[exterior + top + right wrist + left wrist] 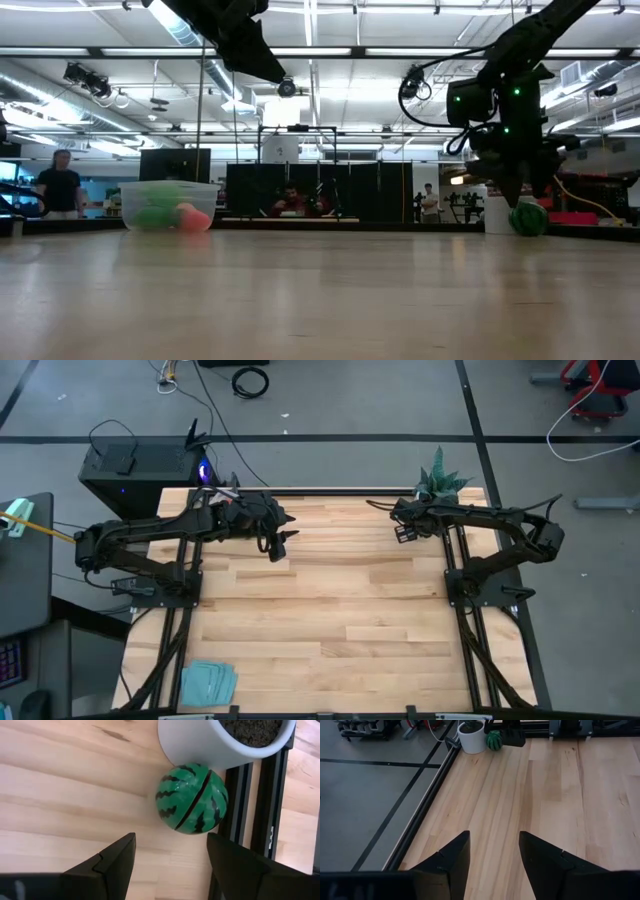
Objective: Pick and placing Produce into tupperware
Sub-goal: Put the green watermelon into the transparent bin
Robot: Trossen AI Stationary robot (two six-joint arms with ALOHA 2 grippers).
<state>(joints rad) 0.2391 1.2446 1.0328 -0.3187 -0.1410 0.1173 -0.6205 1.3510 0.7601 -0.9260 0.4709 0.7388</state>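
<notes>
Closest to the right wrist camera, we see two dark fingers (114, 862) spread apart with nothing between them, poised above a dark green striped ball (191, 798) that looks like a small watermelon. That ball sits on the wooden desk (65, 805), touching the white pot (200, 745) of the potted plant, right beside the dark rail at the desk's edge. From above, we find the right gripper (406, 532) in the upper right part of the frame, next to the spiky plant (440, 478), with the ball itself hidden beneath the arm there. In the low view, the ball (529, 218) shows at the right of the frame under the right gripper (520, 190). We see the left gripper (281, 547) in the upper middle of the overhead frame, held above bare wood; through its wrist camera its fingers (447, 862) stand moderately apart, holding nothing. The clear tub (168, 205) appears at the left of the low view, resting on the desk with a green piece (152, 216) and a reddish piece (192, 217) inside it. We cannot pick the tub out in the overhead frame. A folded pale-blue cloth (208, 682) lies at the lower left of the desk.
</notes>
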